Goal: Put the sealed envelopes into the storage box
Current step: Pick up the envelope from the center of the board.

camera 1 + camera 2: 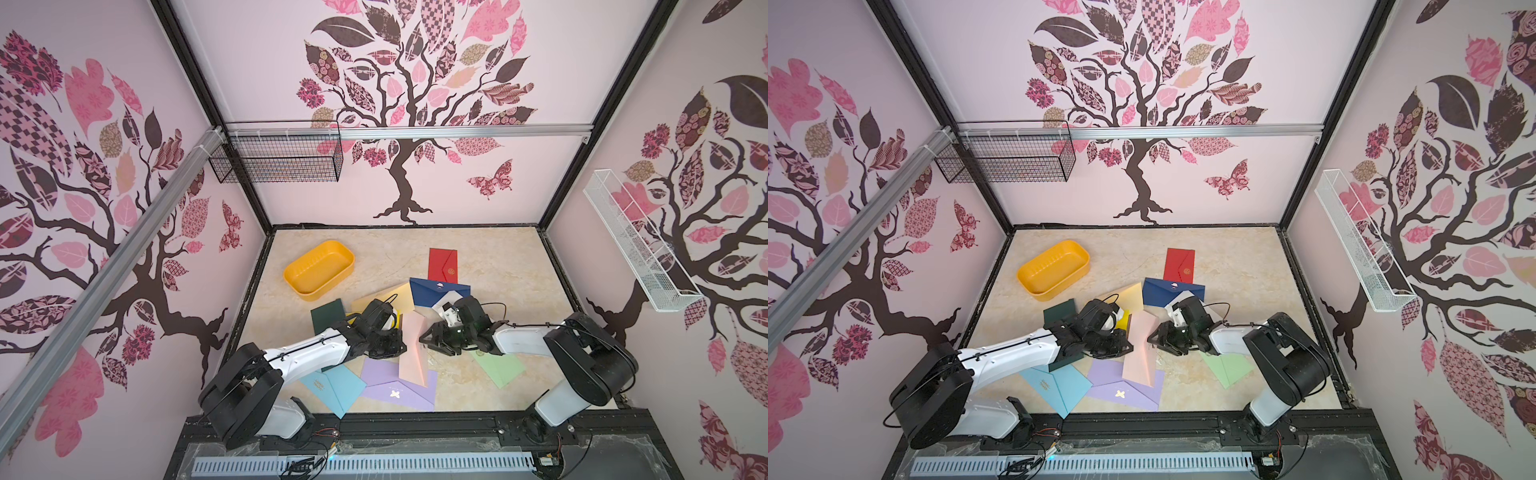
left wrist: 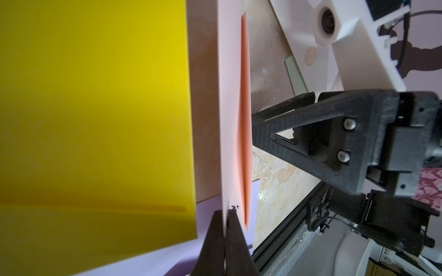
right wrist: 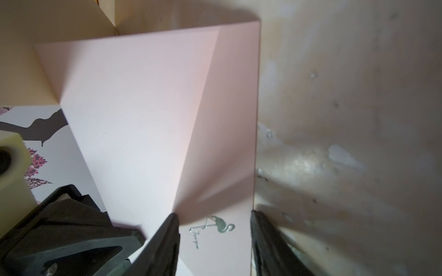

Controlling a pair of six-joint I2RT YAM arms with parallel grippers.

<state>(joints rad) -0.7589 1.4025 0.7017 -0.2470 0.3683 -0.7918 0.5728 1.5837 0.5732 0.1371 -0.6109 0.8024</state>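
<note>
A pink envelope [image 1: 413, 353] [image 1: 1142, 353] stands tilted on edge mid-table between both grippers. My left gripper [image 2: 226, 211] [image 1: 403, 347] is shut on its thin edge. My right gripper [image 3: 214, 213] [image 1: 424, 338] is open, its fingers set against the flap side of the pink envelope [image 3: 143, 119], by a flamingo emblem. The yellow-orange storage box [image 1: 318, 268] sits at the back left with nothing in it. Red [image 1: 442, 264], navy [image 1: 436, 293], cream [image 1: 386, 301], dark green [image 1: 328, 318], lilac [image 1: 399, 390], light blue [image 1: 332, 388] and light green [image 1: 496, 368] envelopes lie flat around. A yellow envelope [image 2: 95, 119] lies under my left wrist.
A black wire basket [image 1: 276, 160] hangs on the back wall at the left. A white mesh tray [image 1: 636, 245] hangs on the right wall. Patterned walls close in three sides, and a black rail [image 1: 415, 424] runs along the front edge.
</note>
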